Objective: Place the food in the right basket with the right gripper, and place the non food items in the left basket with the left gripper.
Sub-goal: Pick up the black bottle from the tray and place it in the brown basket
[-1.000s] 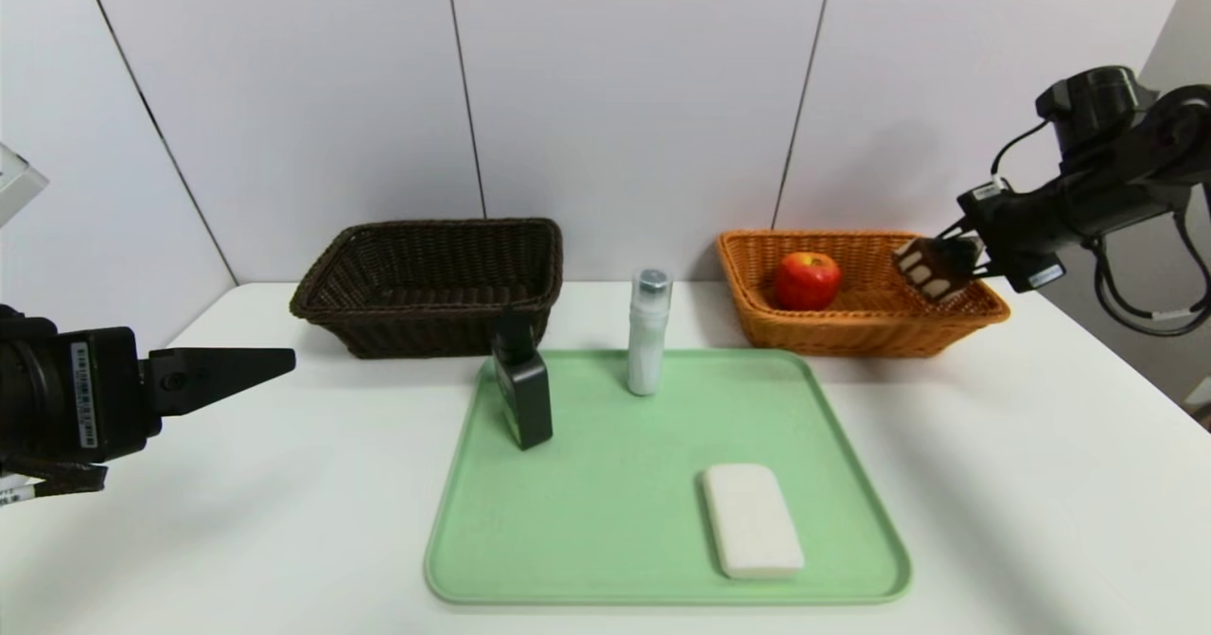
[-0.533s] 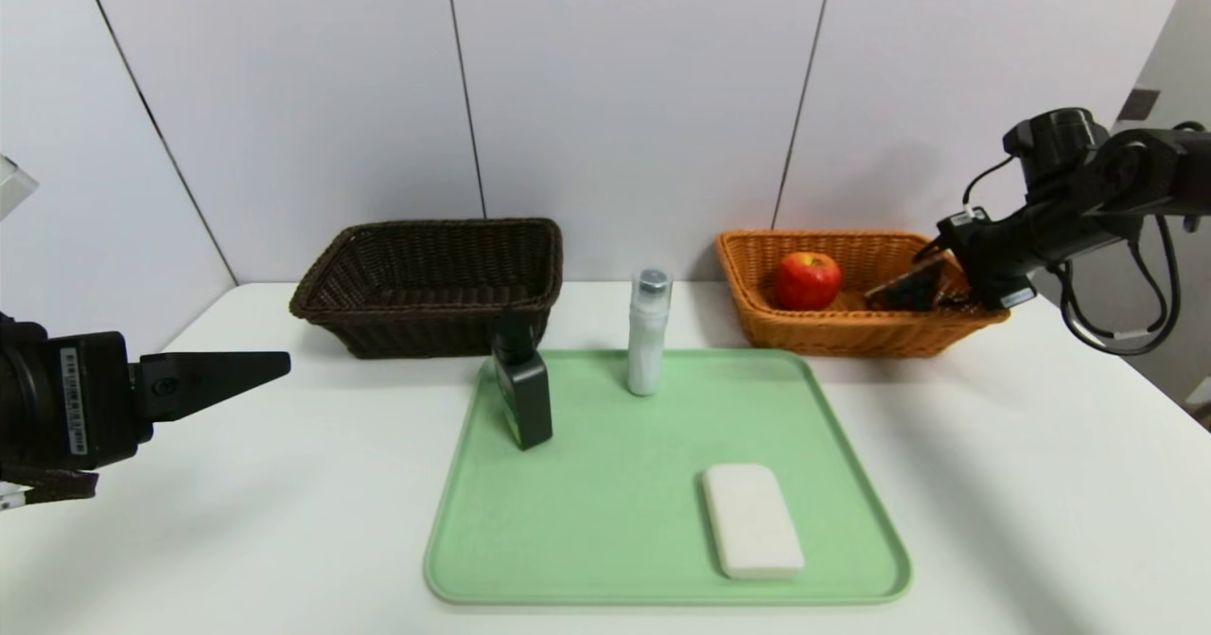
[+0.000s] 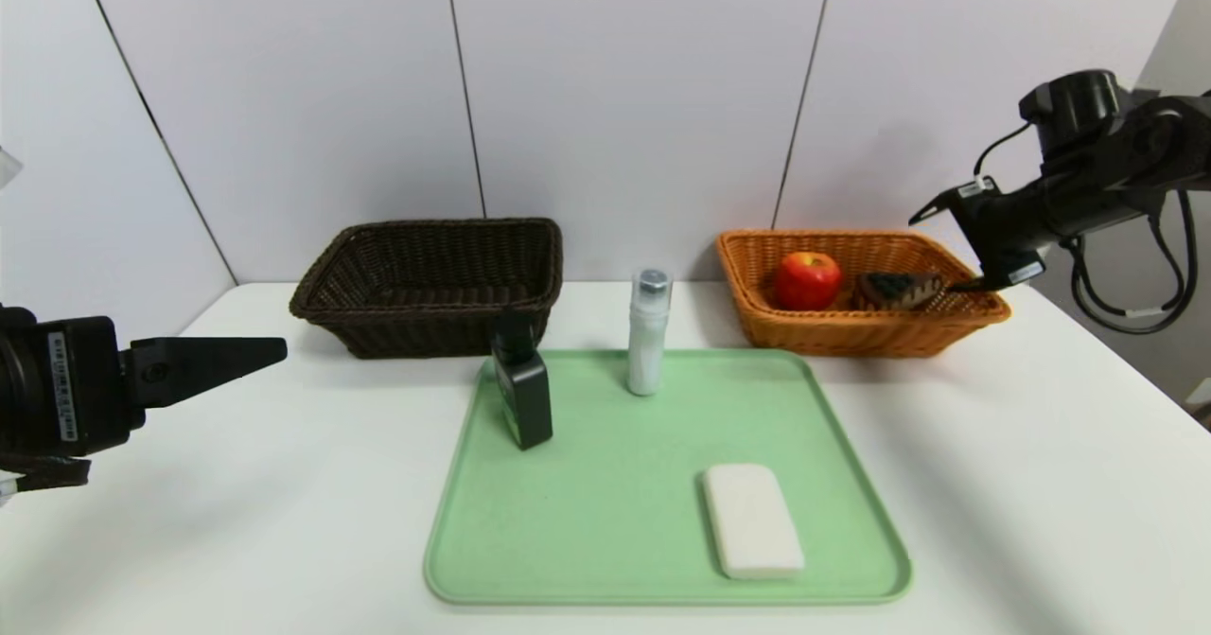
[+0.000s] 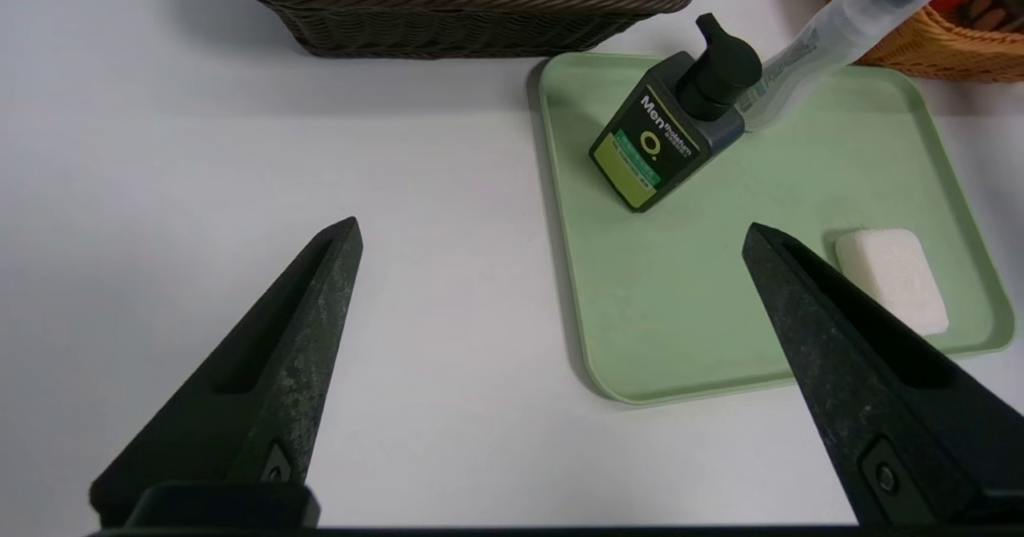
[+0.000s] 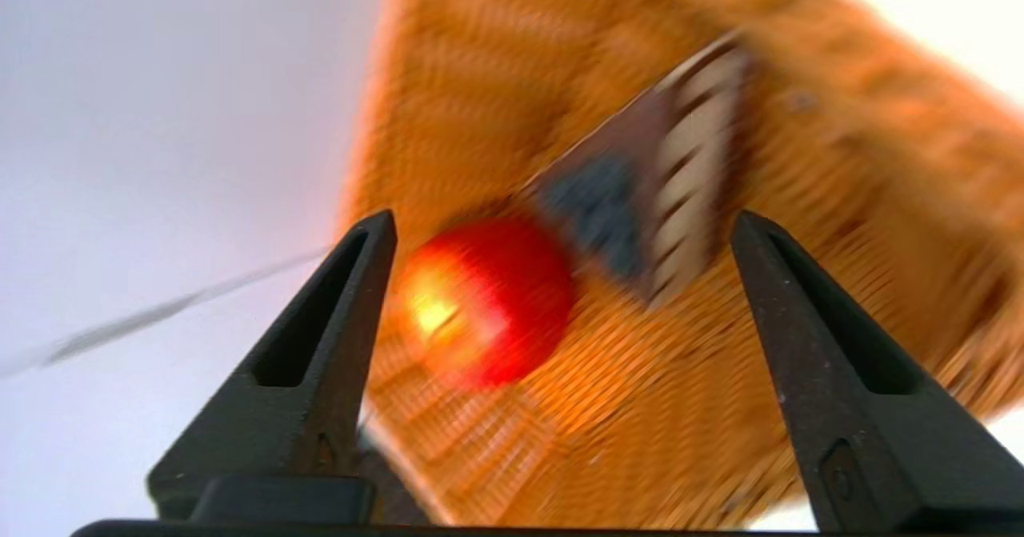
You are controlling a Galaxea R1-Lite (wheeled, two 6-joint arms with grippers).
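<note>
Right claw [image 5: 564, 221] spread, nothing gripped, above the orange basket [image 3: 875, 337]. Apple [image 3: 807, 281] and cake slice [image 3: 894, 291] lie inside: food apparently complete. Outstanding on the tray [image 3: 605, 531]: pump bottle [image 3: 526, 394], clear-capped bottle [image 3: 647, 337], white bar [image 3: 753, 520]. Left claw [image 4: 552, 221] spread, over the tabletop [image 3: 284, 531].

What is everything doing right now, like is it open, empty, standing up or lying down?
Right gripper: open, over the orange basket
Left gripper: open, holding nothing
Orange basket: holds apple and cake
Apple: in the orange basket
Cake: in the orange basket
Black bottle: upright, on the tray
Clear bottle: upright, capped
White block: lying flat
</note>
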